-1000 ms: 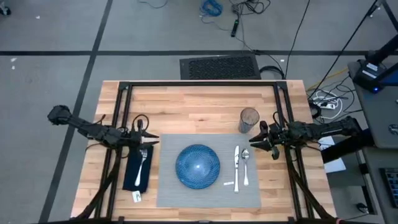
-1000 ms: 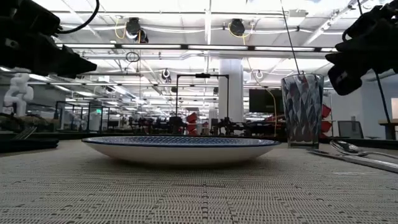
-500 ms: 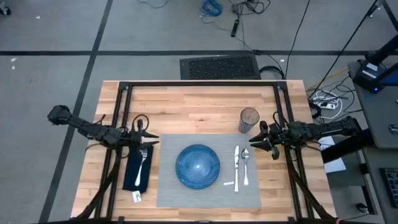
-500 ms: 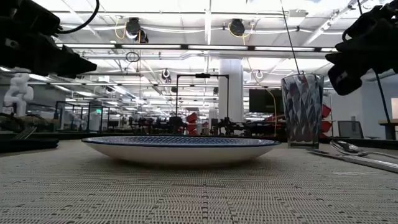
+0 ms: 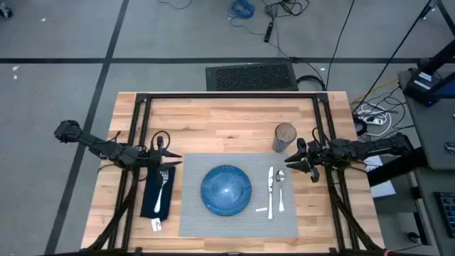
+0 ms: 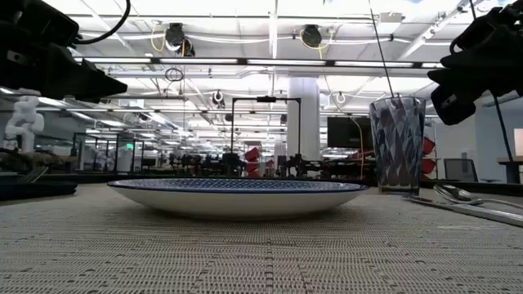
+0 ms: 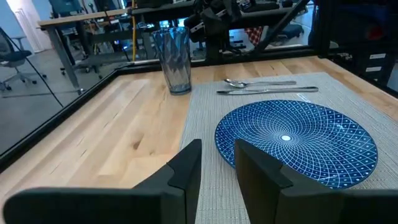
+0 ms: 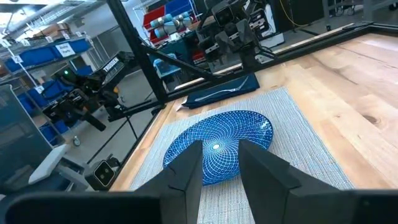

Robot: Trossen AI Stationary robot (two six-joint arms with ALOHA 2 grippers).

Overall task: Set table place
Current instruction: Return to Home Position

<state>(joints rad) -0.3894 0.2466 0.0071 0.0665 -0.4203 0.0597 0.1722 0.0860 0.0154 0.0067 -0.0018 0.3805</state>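
A grey placemat (image 5: pixel 238 217) lies on the wooden table (image 5: pixel 227 121). The blue plate (image 5: pixel 226 189) rests on its middle, with a knife (image 5: pixel 270 190) and a spoon (image 5: pixel 281 186) lying to its right. A clear glass (image 5: pixel 285 137) stands on the wood at the mat's far right corner. The navy napkin (image 5: pixel 155 195) lies left of the mat with a fork (image 5: pixel 164 185) on it. My left gripper (image 5: pixel 176 161) hovers open by the napkin's far end. My right gripper (image 5: pixel 288 165) hovers open beside the spoon and below the glass. Neither touches anything.
A small white tag (image 5: pixel 156 225) lies on the wood near the napkin's near end, and another (image 5: pixel 261 210) on the mat by the knife. A black metal frame (image 5: pixel 227 94) runs along the table's far and side edges. Bare wood lies behind the mat.
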